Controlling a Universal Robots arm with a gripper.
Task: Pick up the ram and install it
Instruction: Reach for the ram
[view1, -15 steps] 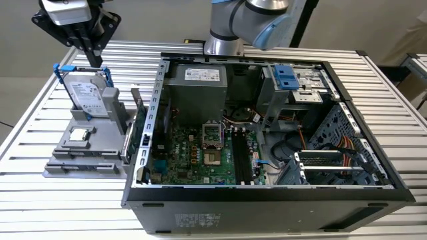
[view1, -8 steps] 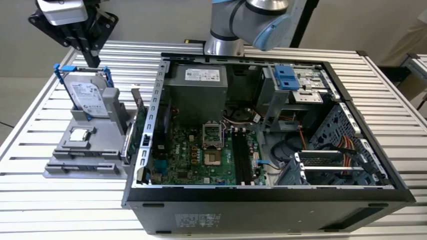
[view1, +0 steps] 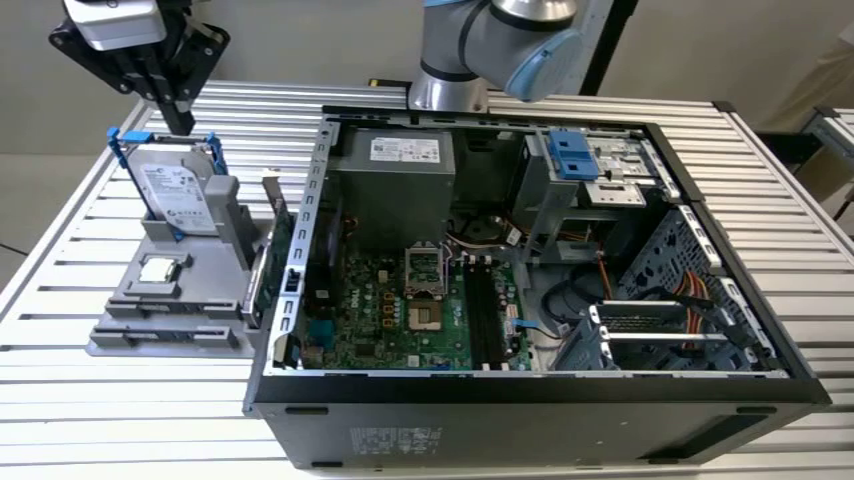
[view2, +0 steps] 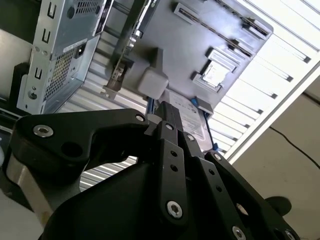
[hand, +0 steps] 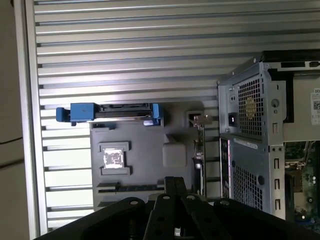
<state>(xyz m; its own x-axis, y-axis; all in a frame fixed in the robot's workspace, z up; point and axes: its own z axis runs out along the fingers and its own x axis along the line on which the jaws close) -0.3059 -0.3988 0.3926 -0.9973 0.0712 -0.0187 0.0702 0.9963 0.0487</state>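
Observation:
My gripper (view1: 178, 120) hangs shut and holds nothing, above the back of the grey parts holder (view1: 134, 300) at the exterior view's left. It is just over the upright hard drive (view1: 180, 195). In the first wrist view the closed fingertips (hand: 175, 181) point down at the holder (hand: 145, 145). A thin dark strip, which seems to be the ram (hand: 132, 187), lies edge-up in a long slot near them. The fingertips (view2: 167, 110) also appear pressed together in the second wrist view. The motherboard's long black slots (view1: 481, 310) lie inside the open computer case (view1: 747, 380).
The holder also carries a small square silver CPU chip (view1: 160, 268) and a green card with a metal bracket (view1: 274, 255) beside the case wall. The power supply (view1: 394, 190) and blue-tabbed drive cage (view1: 581, 160) fill the case's back. The slatted table (view1: 80, 400) surrounds everything.

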